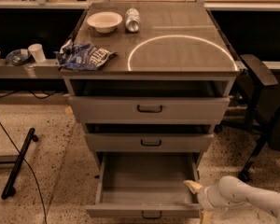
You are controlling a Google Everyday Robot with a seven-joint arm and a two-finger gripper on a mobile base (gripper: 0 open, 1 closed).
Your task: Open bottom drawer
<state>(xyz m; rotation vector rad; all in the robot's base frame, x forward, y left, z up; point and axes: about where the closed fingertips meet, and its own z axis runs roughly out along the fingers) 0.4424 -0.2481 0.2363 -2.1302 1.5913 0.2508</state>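
Observation:
The grey three-drawer cabinet (149,73) stands in the middle of the camera view. Its bottom drawer (147,185) is pulled far out, showing a plain grey inside; its small black loop handle (151,214) sits at the lower frame edge. The top drawer (149,109) and the middle drawer (149,143) stick out only slightly. My gripper (196,197) is at the bottom drawer's front right corner, on a white arm coming in from the lower right. One tan fingertip (193,186) rests at the drawer's right wall.
On the cabinet top lie a white bowl (104,21), a can on its side (132,19) and a blue snack bag (85,56). A black chair (266,106) stands at the right. A black bar (18,162) and a cable lie on the floor at the left.

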